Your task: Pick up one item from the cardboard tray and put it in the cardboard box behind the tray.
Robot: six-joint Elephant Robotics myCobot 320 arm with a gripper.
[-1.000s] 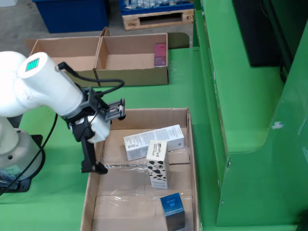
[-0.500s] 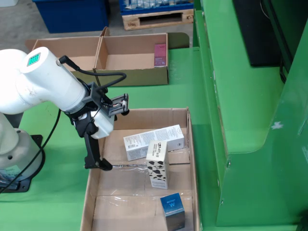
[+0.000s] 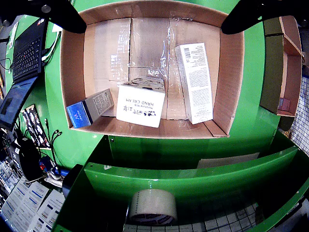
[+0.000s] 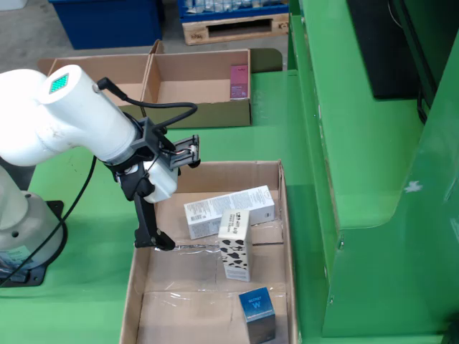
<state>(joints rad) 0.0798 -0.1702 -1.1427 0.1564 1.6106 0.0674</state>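
Note:
A cardboard tray (image 4: 133,287) holds three items: a long white box (image 4: 229,210), a cow-patterned hand cream box (image 4: 235,244) and a blue box (image 4: 258,312). In the wrist view the tray (image 3: 72,67) fills the upper middle of the frame, with the hand cream box (image 3: 140,105) at the centre, the long white box (image 3: 195,82) to the right and the blue box (image 3: 79,115) to the left. My gripper (image 3: 153,28) is open and empty, its black fingers (image 3: 58,14) spread wide. In the fixed view the gripper (image 4: 159,242) hangs over the tray's left part, left of the items. The cardboard box (image 4: 201,97) behind the tray holds a pink item (image 4: 239,80).
A second open cardboard box (image 4: 100,72) stands left of the target box. Green metal shelving (image 4: 358,158) rises right of the tray. The wrist view shows a tape roll (image 3: 153,207), green bin walls (image 3: 193,179), a laptop (image 3: 26,53) and a cardboard box (image 3: 289,63) at the right.

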